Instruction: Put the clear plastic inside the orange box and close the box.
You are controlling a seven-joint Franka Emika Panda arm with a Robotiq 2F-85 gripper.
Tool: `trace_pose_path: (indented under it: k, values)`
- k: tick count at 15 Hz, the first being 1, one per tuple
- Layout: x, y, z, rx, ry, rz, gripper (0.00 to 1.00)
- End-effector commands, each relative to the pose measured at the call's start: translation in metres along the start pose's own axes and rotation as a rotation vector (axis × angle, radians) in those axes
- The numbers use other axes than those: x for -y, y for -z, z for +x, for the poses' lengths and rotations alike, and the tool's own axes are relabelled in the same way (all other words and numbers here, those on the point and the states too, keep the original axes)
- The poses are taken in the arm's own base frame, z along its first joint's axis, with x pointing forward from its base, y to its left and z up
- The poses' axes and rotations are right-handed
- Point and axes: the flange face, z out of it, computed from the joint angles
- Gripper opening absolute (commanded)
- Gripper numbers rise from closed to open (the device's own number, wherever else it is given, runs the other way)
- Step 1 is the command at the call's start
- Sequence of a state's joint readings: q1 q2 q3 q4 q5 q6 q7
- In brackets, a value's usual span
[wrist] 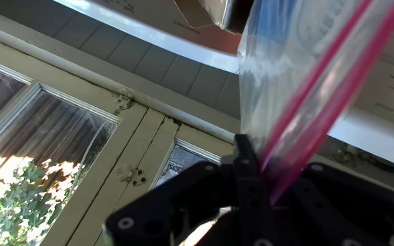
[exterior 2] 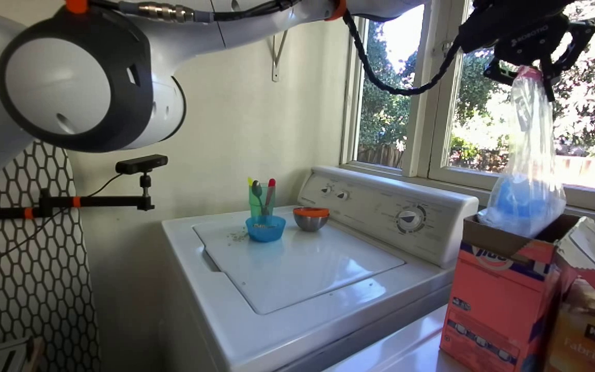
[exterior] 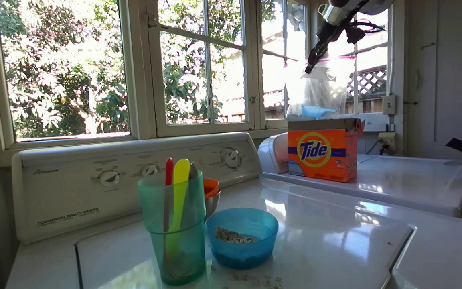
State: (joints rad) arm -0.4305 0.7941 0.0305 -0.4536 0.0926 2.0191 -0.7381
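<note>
The clear plastic bag (exterior: 315,90) has a pink zip edge at its top and a light blue item in its bottom. It hangs upright in both exterior views (exterior 2: 530,139) and shows large in the wrist view (wrist: 268,78). My gripper (exterior: 309,69) is shut on the bag's top edge, also seen in an exterior view (exterior 2: 537,82); in the wrist view (wrist: 251,160) the bag hides part of the far finger. The orange Tide box (exterior: 323,160) stands below with its top open and flap (exterior 2: 594,248) folded outward. The bag's bottom is at the box opening; its depth inside is unclear.
A Kirkland box (exterior 2: 592,330) stands against the orange box. On the washer (exterior: 335,224) are a green cup (exterior: 175,249) with utensils, a blue bowl (exterior: 243,249) and a metal bowl (exterior 2: 311,221). Windows (exterior: 203,60) are close behind the boxes.
</note>
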Motion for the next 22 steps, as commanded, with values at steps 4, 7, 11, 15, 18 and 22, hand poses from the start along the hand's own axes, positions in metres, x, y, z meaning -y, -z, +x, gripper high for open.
trace_pose_path:
  k: [4, 7, 11, 15, 18, 22]
  values:
    - [-0.005, -0.019, -0.015, 0.122, 0.081, -0.086, 0.00]
    - [-0.006, -0.028, -0.020, 0.188, 0.127, -0.136, 0.00]
    - [-0.013, -0.017, -0.020, 0.178, 0.134, -0.143, 0.00]
    - [-0.021, 0.013, -0.016, 0.157, 0.172, -0.138, 0.00]
    - [-0.023, 0.031, -0.014, 0.171, 0.204, -0.124, 0.00]
    - [-0.009, 0.025, -0.013, 0.218, 0.264, -0.061, 0.00]
